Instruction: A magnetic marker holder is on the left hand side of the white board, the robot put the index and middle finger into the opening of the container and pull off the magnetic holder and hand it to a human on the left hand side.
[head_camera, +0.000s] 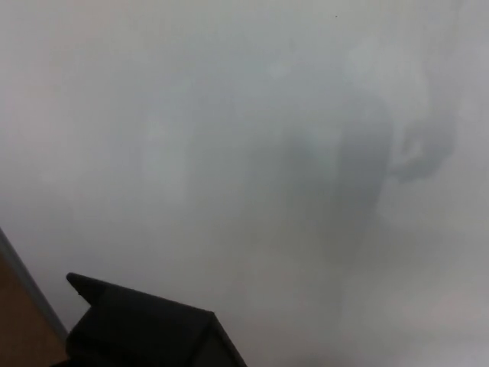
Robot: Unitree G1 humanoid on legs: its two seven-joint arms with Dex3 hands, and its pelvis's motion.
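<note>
The white board (252, 130) fills nearly the whole head view, with dim grey reflections on it. A black, box-shaped marker holder (145, 329) juts up from the bottom edge at the lower left, one corner pointing up and left. It stands out in front of the board's surface. Whatever carries it is hidden below the picture's edge. Neither of my hands shows.
The board's grey frame edge (23, 284) runs slantwise across the lower left corner. Beyond it lies a brown surface (14, 336). A darker reflection (416, 153) sits on the board at the upper right.
</note>
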